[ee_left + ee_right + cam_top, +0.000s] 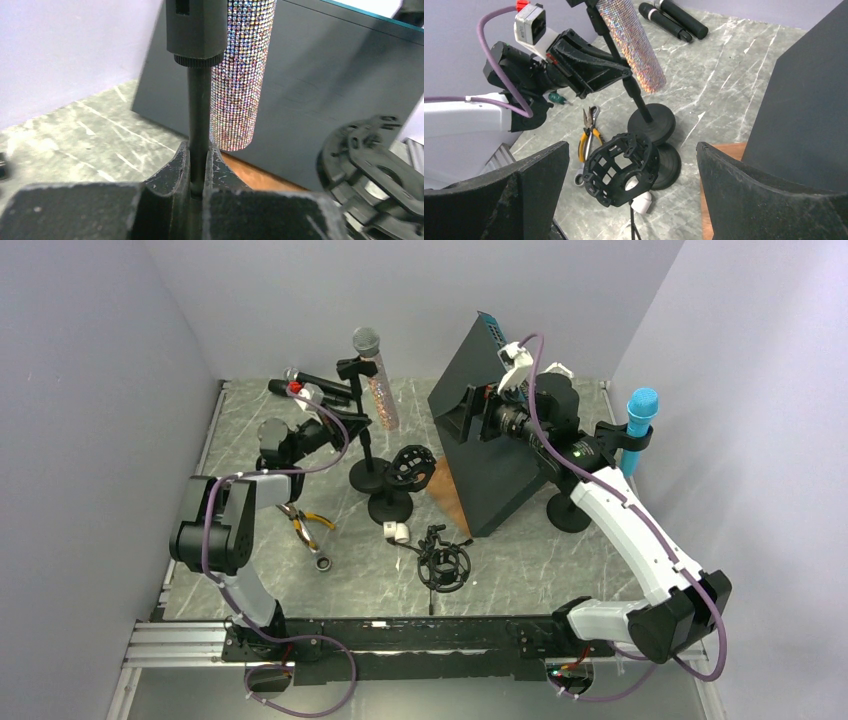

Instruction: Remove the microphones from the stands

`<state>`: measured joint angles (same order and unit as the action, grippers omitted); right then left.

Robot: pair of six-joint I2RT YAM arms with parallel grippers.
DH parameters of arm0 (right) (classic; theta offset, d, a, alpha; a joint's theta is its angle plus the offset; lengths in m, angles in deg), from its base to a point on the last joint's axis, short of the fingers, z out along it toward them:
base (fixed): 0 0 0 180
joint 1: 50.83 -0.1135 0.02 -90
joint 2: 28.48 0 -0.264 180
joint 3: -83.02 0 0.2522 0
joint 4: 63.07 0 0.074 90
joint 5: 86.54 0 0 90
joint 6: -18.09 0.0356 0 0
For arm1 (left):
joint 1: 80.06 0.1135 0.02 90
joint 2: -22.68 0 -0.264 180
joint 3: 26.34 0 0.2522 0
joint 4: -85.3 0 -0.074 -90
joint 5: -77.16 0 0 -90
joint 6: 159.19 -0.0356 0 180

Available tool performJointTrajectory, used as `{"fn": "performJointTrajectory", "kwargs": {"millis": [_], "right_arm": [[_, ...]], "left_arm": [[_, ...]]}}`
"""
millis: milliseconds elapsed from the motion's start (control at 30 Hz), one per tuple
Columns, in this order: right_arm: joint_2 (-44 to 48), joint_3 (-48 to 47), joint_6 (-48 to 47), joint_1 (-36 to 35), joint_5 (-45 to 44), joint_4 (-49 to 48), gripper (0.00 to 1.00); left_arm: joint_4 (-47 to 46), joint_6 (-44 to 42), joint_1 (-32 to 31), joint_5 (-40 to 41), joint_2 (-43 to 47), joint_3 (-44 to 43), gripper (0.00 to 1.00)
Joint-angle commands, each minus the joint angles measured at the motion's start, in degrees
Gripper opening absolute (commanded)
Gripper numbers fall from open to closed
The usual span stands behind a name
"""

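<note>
currently, left pincer (199, 161) clamped on stand pole (199, 107), right pincer (631, 150) spread wide, glitter microphone (631, 42) just beside that pole

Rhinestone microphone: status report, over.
Left gripper shut on stand pole; right gripper open, empty. Rhinestone microphone in stand clip, not yet removed. Shock mount close beside stand base.

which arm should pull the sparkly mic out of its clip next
Right. The left gripper is shut on the stand pole, steadying it, so it is occupied. The right gripper is open, holds nothing and faces the glitter microphone, which sits in the stand's clip.
</note>
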<state>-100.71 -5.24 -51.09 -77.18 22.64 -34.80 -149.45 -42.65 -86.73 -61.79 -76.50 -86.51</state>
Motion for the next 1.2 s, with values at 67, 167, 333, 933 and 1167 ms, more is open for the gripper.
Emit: {"fn": "performJointTrajectory", "kwargs": {"millis": [67, 167, 333, 933, 1167], "right_arm": [[1.9, 1.5, 0.5, -0.3, 1.1, -6.7, 1.0], [0.4, 0.1, 0.1, -1.3, 0.1, -7.0, 1.0], [-1.7, -2.4, -1.5, -3.7, -1.1, -7.6, 1.0], [-14.3, -9.6, -11.9, -8.4, 3.4, -17.9, 1.0], [-21.7, -19.2, -12.2, -12.8, -9.0, -19.1, 1.0]], "left_arm": [[-2.3, -5.1, 2.9, 5.7, 0.7, -4.4, 0.0], [-5.3, -7.3, 3.0, 8.6, 1.4, 1.1, 0.0], [-5.5, -11.9, 1.7, 13.9, 2.1, 6.6, 0.12], [-3.9, 11.6, -0.4, 34.6, 21.1, 25.1, 0.95], [24.1, 8.9, -0.2, 29.0, 40.3, 23.7, 0.99]]}}
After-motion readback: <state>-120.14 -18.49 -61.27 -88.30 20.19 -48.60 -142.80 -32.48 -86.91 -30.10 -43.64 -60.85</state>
